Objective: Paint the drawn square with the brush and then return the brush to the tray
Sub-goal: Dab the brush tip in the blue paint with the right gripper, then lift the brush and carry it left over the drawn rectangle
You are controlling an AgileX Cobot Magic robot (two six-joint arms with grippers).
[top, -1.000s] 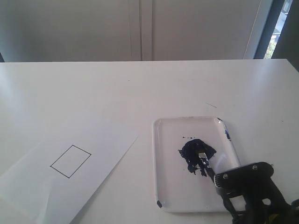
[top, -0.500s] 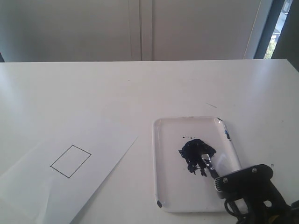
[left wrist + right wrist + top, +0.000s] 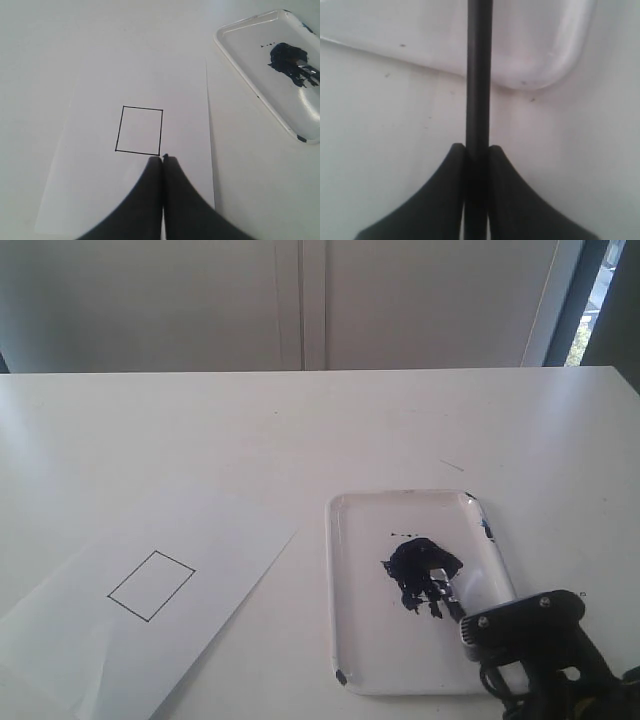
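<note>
The brush (image 3: 448, 593) lies slanted with its bristles in the dark blue paint blot (image 3: 421, 566) on the tray (image 3: 368, 645). My right gripper (image 3: 478, 628) sits at the tray's near right corner, shut on the brush's black handle (image 3: 479, 75), which runs straight out between the fingers of the right gripper (image 3: 477, 147). The drawn square (image 3: 151, 585) sits on the white paper sheet (image 3: 215, 535) at the left, and its inside is white. In the left wrist view my left gripper (image 3: 163, 159) is shut on nothing, hovering just beside a corner of the drawn square (image 3: 139, 130).
The paper lies at an angle on a white table (image 3: 300, 430), and its right edge comes close to the tray's left rim. A small dark mark (image 3: 452, 466) is on the table behind the tray. A wall and window frame stand behind the table's far edge.
My right gripper has sunk slightly toward the near edge of the exterior view, and the brush tip has shifted a little within the paint blot. The square and paper are unchanged.
</note>
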